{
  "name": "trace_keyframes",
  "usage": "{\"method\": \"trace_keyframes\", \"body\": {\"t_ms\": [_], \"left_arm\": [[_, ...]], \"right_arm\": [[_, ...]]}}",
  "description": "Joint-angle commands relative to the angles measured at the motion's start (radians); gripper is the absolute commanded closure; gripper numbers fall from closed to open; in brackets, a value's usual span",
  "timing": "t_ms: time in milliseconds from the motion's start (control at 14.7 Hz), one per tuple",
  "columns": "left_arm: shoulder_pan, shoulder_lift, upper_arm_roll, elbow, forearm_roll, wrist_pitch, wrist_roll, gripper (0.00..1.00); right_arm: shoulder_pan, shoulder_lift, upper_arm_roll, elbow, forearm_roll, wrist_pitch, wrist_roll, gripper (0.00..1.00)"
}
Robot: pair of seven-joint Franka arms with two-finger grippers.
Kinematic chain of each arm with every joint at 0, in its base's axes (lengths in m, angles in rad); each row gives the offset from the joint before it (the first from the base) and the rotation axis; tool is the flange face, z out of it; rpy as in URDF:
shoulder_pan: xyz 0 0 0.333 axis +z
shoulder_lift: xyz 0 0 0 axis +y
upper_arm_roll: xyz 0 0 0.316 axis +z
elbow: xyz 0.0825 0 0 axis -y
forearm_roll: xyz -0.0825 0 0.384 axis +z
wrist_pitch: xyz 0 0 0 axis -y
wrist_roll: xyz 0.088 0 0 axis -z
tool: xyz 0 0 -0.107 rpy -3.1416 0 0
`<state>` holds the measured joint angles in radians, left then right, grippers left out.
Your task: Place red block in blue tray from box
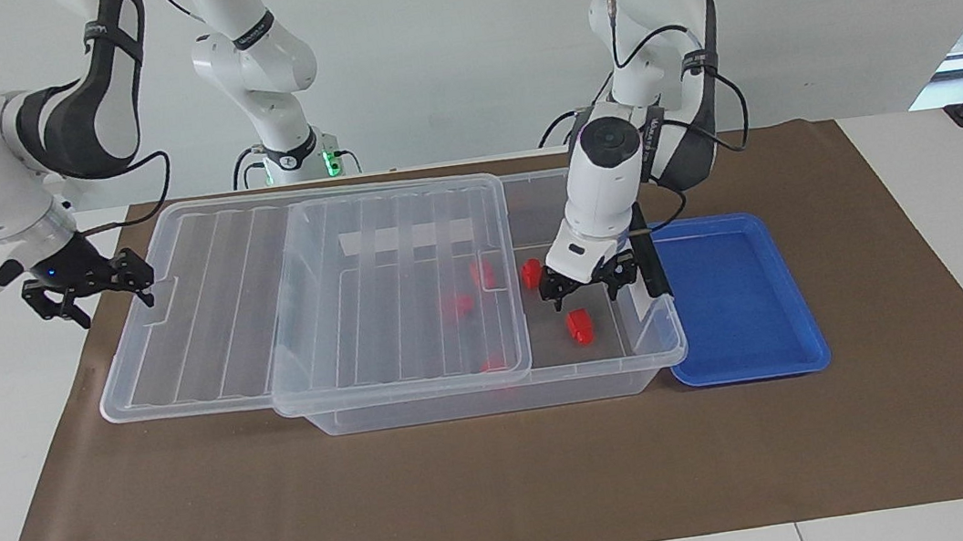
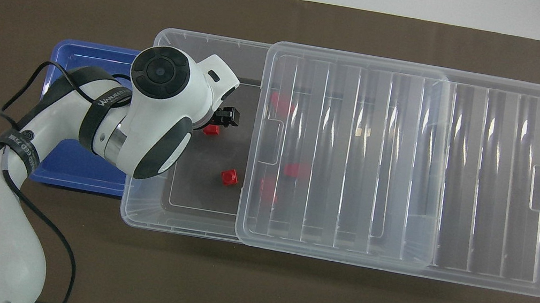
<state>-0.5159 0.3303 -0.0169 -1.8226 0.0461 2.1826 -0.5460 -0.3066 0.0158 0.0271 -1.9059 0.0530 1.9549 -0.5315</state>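
Your left gripper (image 1: 587, 290) hung inside the clear ribbed-lidded plastic box (image 1: 497, 393), fingers apart over a small knobbed red plastic block (image 1: 580, 326) on its floor. The shallow round-cornered blue tray (image 1: 738, 303) lay beside the box. Your right gripper (image 1: 88, 287) was moving, fingers apart.

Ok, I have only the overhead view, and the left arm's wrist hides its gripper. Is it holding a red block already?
Observer: No. The left gripper is open and empty, over the uncovered part of the box, just above one red block.
Operator: And the blue tray, where the arm covers it?
Observer: The blue tray has no block in it.
Operator: I see only the tip of the right gripper. What is it doing?
Observer: The right gripper is moving, open, beside the end of the lid, holding nothing.
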Motion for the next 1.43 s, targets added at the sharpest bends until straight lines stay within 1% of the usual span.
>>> {"method": "trace_keyframes", "body": {"t_ms": [0,273,409,477,545,614,682,750,818,886,955,1091,1159,1227,1364], "left_arm": [[-0.018,0.035,0.015,-0.041,0.035,0.103,-0.049,0.00],[-0.018,0.038,0.014,-0.089,0.035,0.161,-0.049,0.00],[-0.019,0.036,0.014,-0.107,0.035,0.186,-0.049,0.00],[-0.025,0.036,0.014,-0.112,0.035,0.189,-0.051,0.00],[-0.026,0.036,0.014,-0.112,0.035,0.194,-0.051,0.07],[-0.027,0.036,0.014,-0.110,0.035,0.200,-0.051,0.27],[-0.032,0.036,0.014,-0.110,0.037,0.201,-0.051,0.60],[-0.033,0.036,0.014,-0.110,0.035,0.201,-0.060,0.98],[-0.033,0.036,0.014,-0.109,0.035,0.200,-0.068,1.00],[-0.032,0.036,0.012,-0.106,0.035,0.206,-0.071,1.00],[-0.032,0.036,0.012,-0.104,0.035,0.210,-0.071,1.00],[-0.030,0.024,0.014,-0.104,0.035,0.201,-0.069,1.00],[-0.029,0.010,0.014,-0.103,0.035,0.192,-0.068,1.00],[-0.024,-0.023,0.014,-0.104,0.035,0.181,-0.068,1.00],[-0.019,-0.083,0.014,-0.103,0.035,0.113,-0.065,1.00]], "right_arm": [[0.029,0.006,0.011,0.125,-0.016,-0.144,0.096,0.00],[0.095,-0.065,0.022,0.208,-0.042,-0.307,0.221,0.00],[0.106,-0.068,0.025,0.260,-0.042,-0.388,0.284,0.00],[0.107,-0.071,0.033,0.268,-0.042,-0.411,0.303,0.00],[0.107,-0.082,0.048,0.255,-0.044,-0.418,0.311,0.00],[0.106,-0.089,0.048,0.246,-0.044,-0.422,0.320,0.00],[0.104,-0.089,0.048,0.245,-0.044,-0.419,0.326,0.00],[0.104,-0.091,0.050,0.240,-0.042,-0.412,0.328,0.00],[0.107,-0.092,0.050,0.238,-0.042,-0.412,0.344,0.00],[0.109,-0.094,0.056,0.229,-0.044,-0.410,0.381,0.00],[0.133,-0.097,0.060,0.225,-0.044,-0.407,0.413,0.00],[0.149,-0.097,0.062,0.225,-0.044,-0.393,0.432,0.00],[0.159,-0.097,0.062,0.225,-0.042,-0.390,0.433,0.00],[0.164,-0.097,0.062,0.222,-0.044,-0.384,0.433,0.00],[0.167,-0.097,0.062,0.220,-0.042,-0.381,0.447,0.00]]}}
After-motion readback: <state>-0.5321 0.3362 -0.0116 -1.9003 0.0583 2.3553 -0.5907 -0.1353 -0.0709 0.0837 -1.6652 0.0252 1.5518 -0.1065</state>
